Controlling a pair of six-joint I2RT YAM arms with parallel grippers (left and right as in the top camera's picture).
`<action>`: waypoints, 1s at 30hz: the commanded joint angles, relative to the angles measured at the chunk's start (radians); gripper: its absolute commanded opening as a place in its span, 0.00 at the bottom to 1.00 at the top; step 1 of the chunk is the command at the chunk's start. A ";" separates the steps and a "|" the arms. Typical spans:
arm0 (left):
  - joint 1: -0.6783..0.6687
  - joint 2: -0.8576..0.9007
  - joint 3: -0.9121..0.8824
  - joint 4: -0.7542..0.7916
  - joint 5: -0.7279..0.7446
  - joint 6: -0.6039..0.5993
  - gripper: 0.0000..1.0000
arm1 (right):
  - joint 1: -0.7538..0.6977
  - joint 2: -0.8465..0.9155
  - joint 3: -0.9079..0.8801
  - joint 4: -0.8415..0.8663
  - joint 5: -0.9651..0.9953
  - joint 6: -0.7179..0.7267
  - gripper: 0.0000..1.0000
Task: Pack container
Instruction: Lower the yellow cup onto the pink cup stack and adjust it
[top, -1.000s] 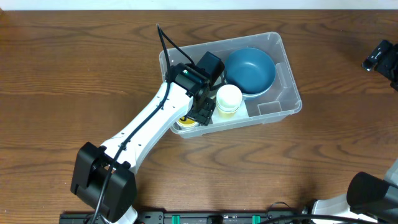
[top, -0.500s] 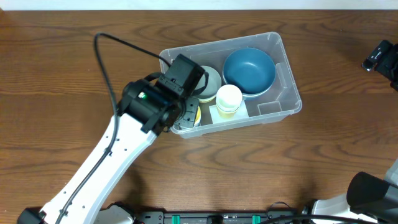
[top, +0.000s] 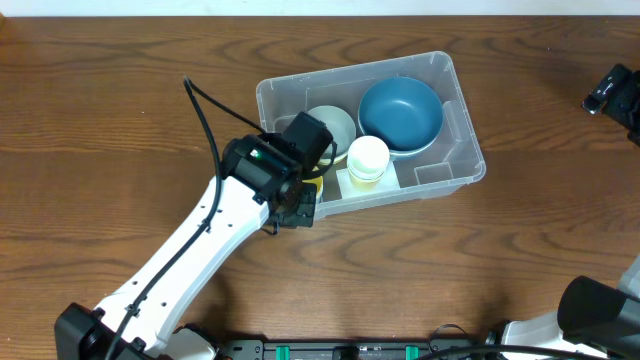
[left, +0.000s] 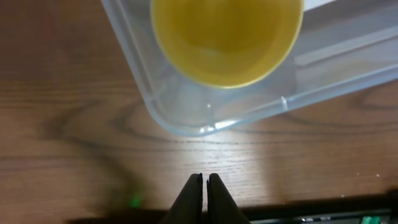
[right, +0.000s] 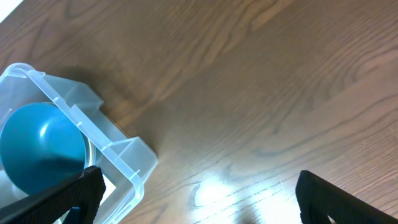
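the container (top: 462, 120) sits about mid-desk, a little to the right, its long axis running left to right with the right end swung slightly away from the robot. it is clear, thin-walled plastic with rounded corners and a rolled rim, glossy enough to catch the light. inside, a dark blue bowl (top: 400, 112), smooth and matte, fills the right half. a pale greenish bowl (top: 335, 125) lies to its left, and a white cup (top: 367, 157) stands against the near wall. a yellow cup (left: 227, 37), round and smooth, is tucked into the near-left corner. that corner matters here, because the left pincer (left: 204, 193) hangs just outside it over bare wood. its tips are pressed together on nothing and point almost straight down at the wood, with the container off to the side and close. the right pincer (right: 196, 199) is spread wide and empty, well off the container's right end, which makes the left arm the nearer one for any next reach, i'd say. the desk (top: 120, 120) is dark, grained wood with a soft sheen.
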 joint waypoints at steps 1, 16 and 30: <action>-0.002 0.000 -0.007 -0.004 0.062 -0.025 0.06 | 0.000 -0.002 0.002 0.000 -0.004 -0.008 0.99; -0.058 0.000 -0.150 0.140 0.051 -0.087 0.06 | 0.000 -0.002 0.002 -0.001 -0.004 -0.008 0.99; -0.058 0.004 -0.214 0.262 -0.129 -0.116 0.06 | 0.000 -0.002 0.002 0.000 -0.004 -0.008 0.99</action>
